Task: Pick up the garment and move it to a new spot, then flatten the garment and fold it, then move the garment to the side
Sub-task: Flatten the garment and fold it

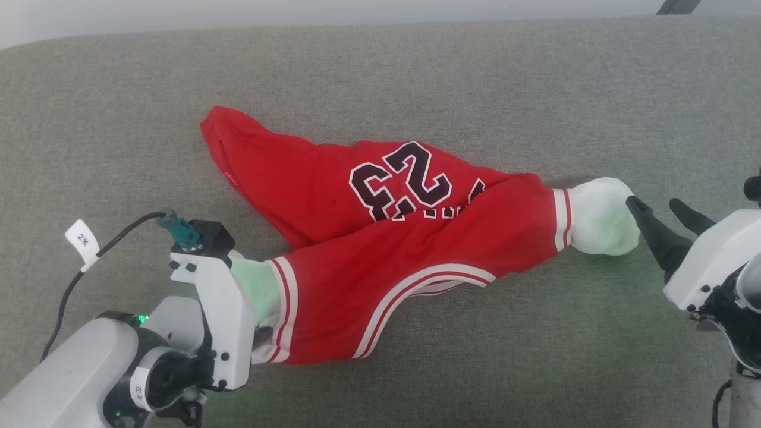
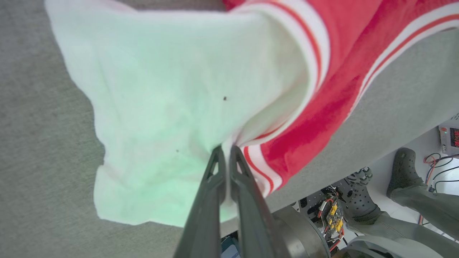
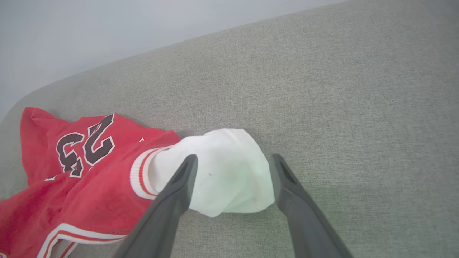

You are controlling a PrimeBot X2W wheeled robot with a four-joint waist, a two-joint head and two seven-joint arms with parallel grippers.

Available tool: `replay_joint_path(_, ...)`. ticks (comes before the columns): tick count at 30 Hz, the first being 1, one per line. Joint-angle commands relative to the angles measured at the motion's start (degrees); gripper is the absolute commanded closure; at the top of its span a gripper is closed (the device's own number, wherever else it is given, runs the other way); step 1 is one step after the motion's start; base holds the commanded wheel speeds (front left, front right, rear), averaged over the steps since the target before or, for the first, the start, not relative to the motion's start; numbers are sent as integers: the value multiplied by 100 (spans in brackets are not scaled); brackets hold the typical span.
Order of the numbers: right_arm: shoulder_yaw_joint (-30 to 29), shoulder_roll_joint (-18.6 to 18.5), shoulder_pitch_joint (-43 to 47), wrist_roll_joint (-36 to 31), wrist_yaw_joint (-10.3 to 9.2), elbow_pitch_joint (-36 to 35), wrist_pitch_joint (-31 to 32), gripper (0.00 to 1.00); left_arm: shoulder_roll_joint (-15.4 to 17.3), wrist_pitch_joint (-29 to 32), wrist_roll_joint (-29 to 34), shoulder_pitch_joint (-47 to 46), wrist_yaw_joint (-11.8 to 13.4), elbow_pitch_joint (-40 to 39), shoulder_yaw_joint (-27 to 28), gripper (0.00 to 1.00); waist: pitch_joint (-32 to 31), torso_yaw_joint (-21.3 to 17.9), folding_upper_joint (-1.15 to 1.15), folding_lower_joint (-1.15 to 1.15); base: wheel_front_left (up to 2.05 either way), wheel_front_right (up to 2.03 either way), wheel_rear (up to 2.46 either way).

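the garment (image 1: 333, 196) is soft, matt red-and-white knit cloth. the grey cushion (image 1: 535, 89) is coarse woven fabric. the right gripper (image 3: 233, 159) has matt dark plastic fingers (image 3: 172, 200); the left wrist housing (image 1: 223, 315), smooth white plastic.

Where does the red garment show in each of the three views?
Head view: garment across the centre, on grey cushion.
Left wrist view: upper part, left hand shut on its white panel.
Right wrist view: lower left, white end just beyond open right hand.
Shared landmark: white-and-red striped trim.
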Motion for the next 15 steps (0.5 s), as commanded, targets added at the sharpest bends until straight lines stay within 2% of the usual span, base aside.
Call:
replay_joint_path(1,7,23,-1,-5,-4,-6,26,0,-1,-46,46,64,-21,27,31,65,-3,-1,0,0,0,0,0)
replay_joint_path(2,22,27,6,-6,-4,-2,23,0,20,-87,58,55,-35,60,58,54,-9,-3,0,0,0,0,0)
replay_joint_path(3,33,29,16,-5,-4,-1,16,0,46,-112,57,49,-58,67,80,29,-13,-2,0,0,0,0,0)
replay_joint_path(4,37,30,27,-2,-4,1,18,0,64,-140,42,40,-75,60,112,12,-18,-1,0,0,0,0,0)
replay_joint_path(5,40,30,38,3,-4,3,15,0,83,-154,16,34,-85,34,161,0,-24,0,0,0,0,0,0)
replay_joint_path(10,36,46,93,25,-4,-35,-13,0,211,-159,-179,99,-61,-176,392,0,-36,1,0,0,0,0,0)
replay_joint_path(15,36,67,147,26,-4,-74,-41,0,424,-172,-243,219,83,-314,604,0,-54,-12,0,0,0,0,0)
